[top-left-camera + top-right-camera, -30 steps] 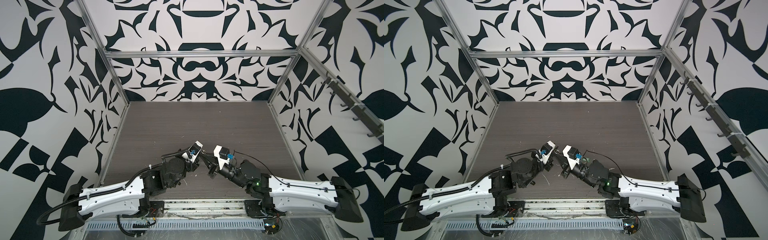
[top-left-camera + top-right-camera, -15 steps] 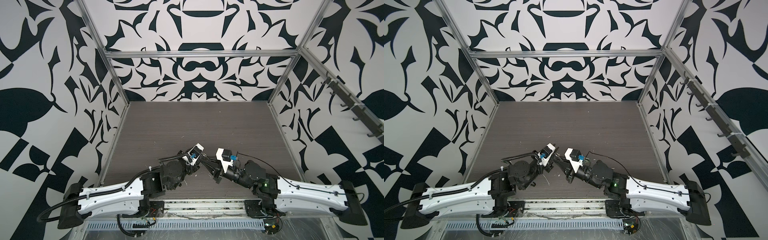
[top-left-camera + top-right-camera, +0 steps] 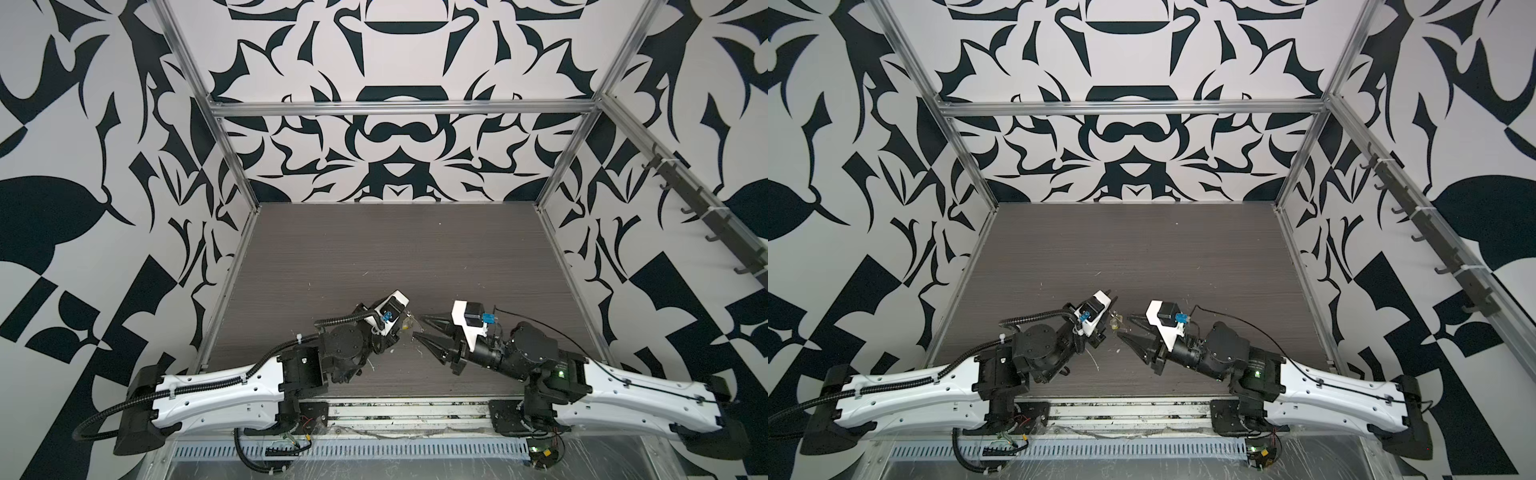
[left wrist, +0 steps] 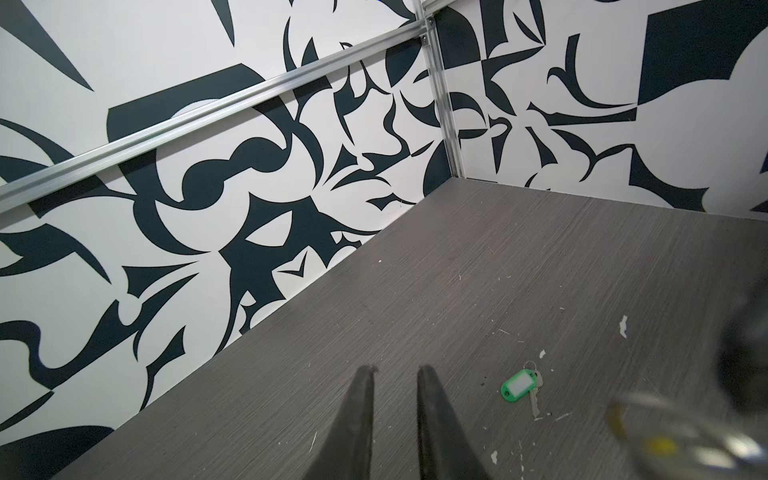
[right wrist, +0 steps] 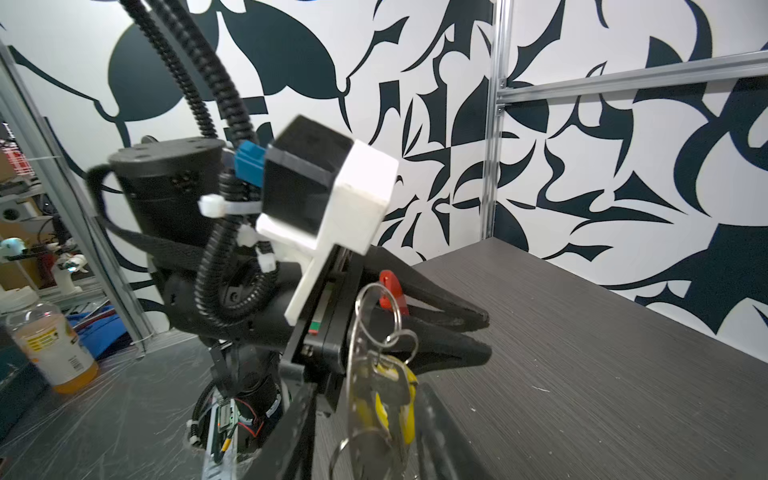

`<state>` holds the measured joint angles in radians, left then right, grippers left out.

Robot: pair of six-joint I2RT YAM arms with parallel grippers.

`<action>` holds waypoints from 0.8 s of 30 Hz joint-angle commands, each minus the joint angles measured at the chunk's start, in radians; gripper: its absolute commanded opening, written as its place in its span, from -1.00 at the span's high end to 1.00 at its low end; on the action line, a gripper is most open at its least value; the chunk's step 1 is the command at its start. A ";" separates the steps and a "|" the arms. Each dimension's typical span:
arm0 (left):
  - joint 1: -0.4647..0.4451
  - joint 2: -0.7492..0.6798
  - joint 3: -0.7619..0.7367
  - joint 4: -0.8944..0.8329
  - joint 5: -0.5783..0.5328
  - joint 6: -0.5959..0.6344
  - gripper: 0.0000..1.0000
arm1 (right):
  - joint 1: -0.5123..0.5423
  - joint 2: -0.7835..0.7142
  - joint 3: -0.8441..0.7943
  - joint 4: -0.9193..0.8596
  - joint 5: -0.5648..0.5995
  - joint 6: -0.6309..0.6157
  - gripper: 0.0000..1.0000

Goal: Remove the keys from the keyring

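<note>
The keyring (image 5: 352, 374), a thin grey hoop, hangs above the table from my left gripper (image 5: 486, 338). Its red section (image 5: 390, 286) sits far back against the fingers. The left tips (image 4: 395, 370) stand a narrow gap apart with nothing between them. A key with a yellow tag (image 5: 409, 399) dangles on the hoop and shows in a top view (image 3: 1115, 325). My right gripper (image 5: 368, 384) is open, one finger on each side of that key; whether it touches it is too blurred to tell. The key with a green tag (image 4: 519, 384) lies loose on the table (image 4: 540, 270).
White flecks dot the dark wood-grain table. Patterned walls with metal rails close in three sides. A rail of hooks (image 3: 685, 195) runs along the right wall. A bottle of orange liquid (image 5: 50, 345) stands outside the cell behind the left arm.
My right gripper has opened and drawn back to the right, away from the left gripper. The left jaws have kept the same gap.
</note>
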<state>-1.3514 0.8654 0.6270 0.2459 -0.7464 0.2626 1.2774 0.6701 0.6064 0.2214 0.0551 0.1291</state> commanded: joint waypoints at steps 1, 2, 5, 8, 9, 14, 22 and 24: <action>-0.003 -0.031 0.053 -0.042 0.017 -0.009 0.95 | 0.004 -0.052 0.066 -0.078 -0.053 -0.005 0.14; -0.003 -0.038 0.058 -0.060 0.031 -0.017 0.95 | 0.004 -0.071 0.069 -0.089 -0.058 -0.005 0.14; -0.003 -0.068 0.080 -0.133 0.099 -0.044 0.97 | 0.004 -0.117 0.071 -0.106 -0.062 -0.003 0.14; -0.004 -0.095 0.101 -0.203 0.177 -0.070 1.00 | 0.004 -0.138 0.081 -0.130 -0.054 -0.003 0.14; -0.004 -0.103 0.105 -0.215 0.202 -0.075 1.00 | 0.004 -0.138 0.084 -0.133 -0.057 -0.003 0.14; -0.004 -0.136 0.105 -0.258 0.346 -0.079 1.00 | 0.004 -0.108 0.095 -0.121 -0.093 0.007 0.17; -0.002 -0.206 0.013 -0.172 0.547 0.044 1.00 | 0.004 -0.059 0.131 -0.118 -0.222 0.038 0.17; 0.000 -0.224 0.007 -0.168 0.571 0.062 1.00 | 0.003 -0.055 0.137 -0.126 -0.249 0.045 0.16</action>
<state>-1.3514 0.6697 0.6491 0.0261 -0.2665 0.2775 1.2774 0.6170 0.6910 0.0658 -0.1242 0.1520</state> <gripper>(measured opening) 0.213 0.419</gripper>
